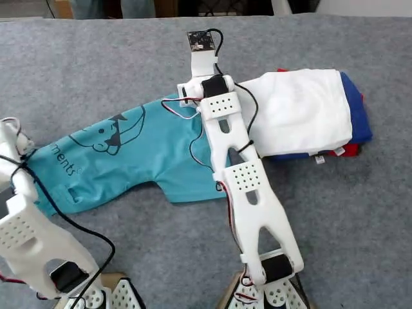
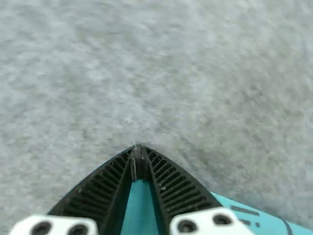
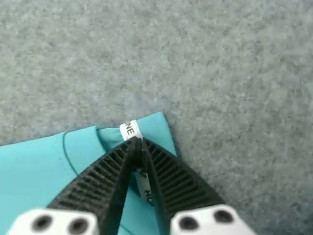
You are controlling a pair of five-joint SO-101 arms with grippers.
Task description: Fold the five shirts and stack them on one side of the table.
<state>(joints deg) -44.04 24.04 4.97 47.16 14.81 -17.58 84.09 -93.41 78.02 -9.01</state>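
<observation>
Grey table (image 1: 96, 58), teal shirt (image 1: 148, 154), pinched by left hand (image 2: 137, 148), right hand (image 3: 136, 142)

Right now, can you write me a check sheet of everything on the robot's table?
Surface: grey felt table, flat.
Job's things: teal shirt laid out, folded in half lengthwise; beside it a folded white shirt lies on top of a blue shirt and a red shirt.
Clutter: nothing seen.
Tools: left tool shut on the teal shirt's edge; right tool shut on its label corner.
Cables: black, red and white wires run along the arms, above the teal shirt.
Surroundings: too little shows past the far edge to tell.
</observation>
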